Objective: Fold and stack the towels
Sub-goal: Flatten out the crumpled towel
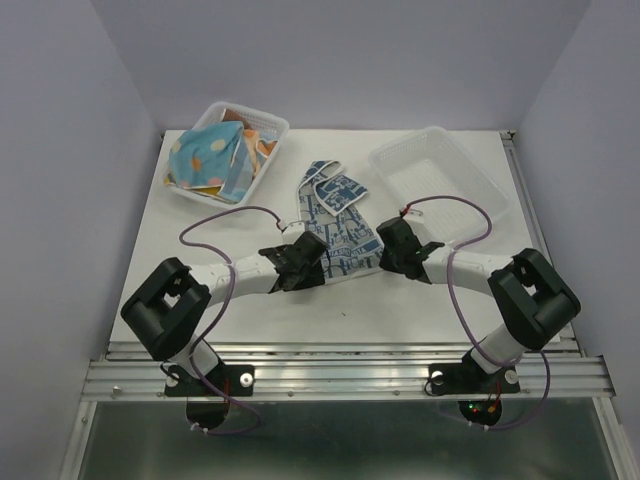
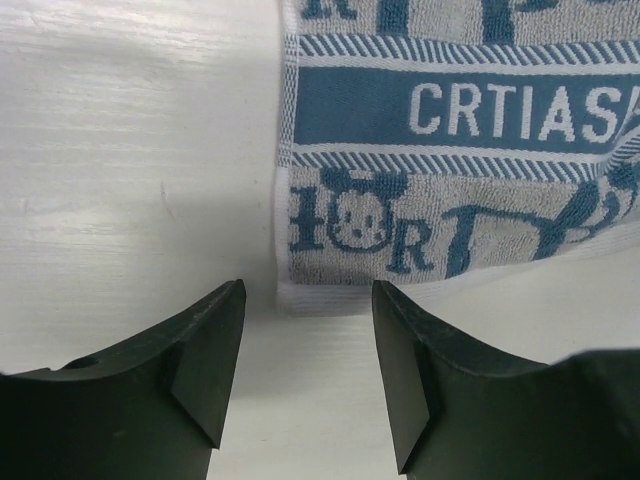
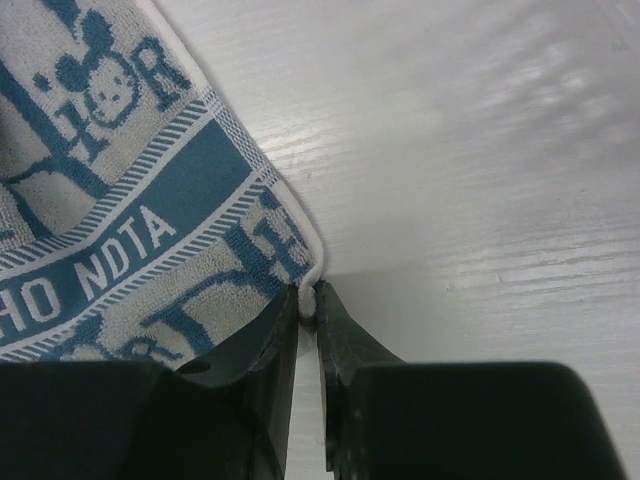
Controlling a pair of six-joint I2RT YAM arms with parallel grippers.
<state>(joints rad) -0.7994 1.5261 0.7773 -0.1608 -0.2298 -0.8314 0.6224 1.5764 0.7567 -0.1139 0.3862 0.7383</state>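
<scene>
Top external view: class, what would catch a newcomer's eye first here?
The white towel with blue print lies mid-table. The right gripper pinches one near corner, while the left gripper stands open just short of the other. Far left, a clear plastic basket holds a light blue cloth with orange dots.

You work with 2 arms. The left arm (image 1: 235, 272) and the right arm (image 1: 470, 265) each use white link tubes joined by black joint housings. The largest is a blocky black housing (image 1: 165, 305) with rounded corners. 1 thin purple cable (image 1: 215, 215) loops along each arm. Each base plate (image 1: 213, 380) is black with light-coloured screws. The left gripper (image 2: 308, 290) and the right gripper (image 3: 308, 300) each carry 2 matte black, wedge-shaped fingers (image 2: 200, 365).
</scene>
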